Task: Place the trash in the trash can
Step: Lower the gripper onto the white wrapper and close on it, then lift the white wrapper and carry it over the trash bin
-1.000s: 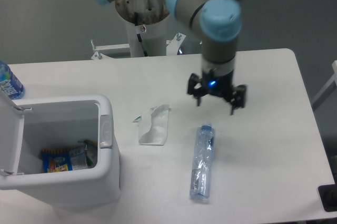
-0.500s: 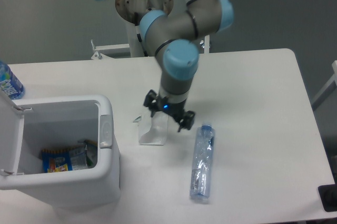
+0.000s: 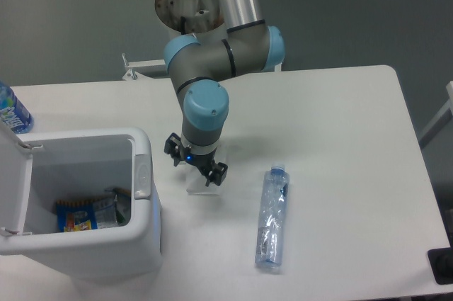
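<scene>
On the white table (image 3: 340, 124), the crushed bottle (image 3: 271, 217) lies lengthwise, cap away from the camera. The gripper (image 3: 196, 165), jaws spread, covers the plastic wrapper (image 3: 200, 189) beside the open trash can (image 3: 141, 234).

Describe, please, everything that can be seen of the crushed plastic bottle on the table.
The crushed bottle is clear, bluish-tinted plastic, flattened and wrinkled, with a bluish cap at its far end. It lies flat on the white table, lengthwise toward the camera, right of the trash can. Only the table touches it; the end effector is off to its left, apart from it.
</scene>
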